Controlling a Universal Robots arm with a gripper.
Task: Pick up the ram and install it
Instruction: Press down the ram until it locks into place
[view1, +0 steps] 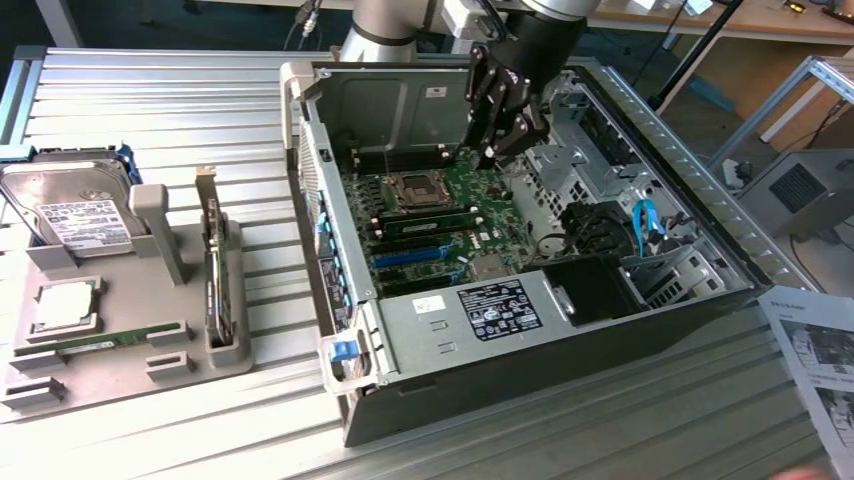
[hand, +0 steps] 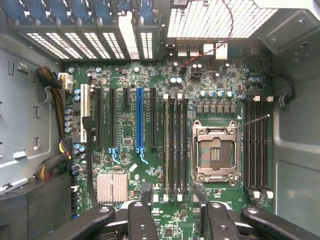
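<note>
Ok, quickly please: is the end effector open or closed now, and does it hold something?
End effector: open, holding nothing, poised over the motherboard.

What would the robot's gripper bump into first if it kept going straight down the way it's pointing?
Probably the motherboard's memory slots beside the empty processor socket; the gripper points down at them, though depth is unclear.

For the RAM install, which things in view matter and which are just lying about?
Job: ram, standing in a memory slot; motherboard with its memory slots; open gripper above the board.
Lying about: hard drive; processor chip; expansion card; paper sheet.
</note>
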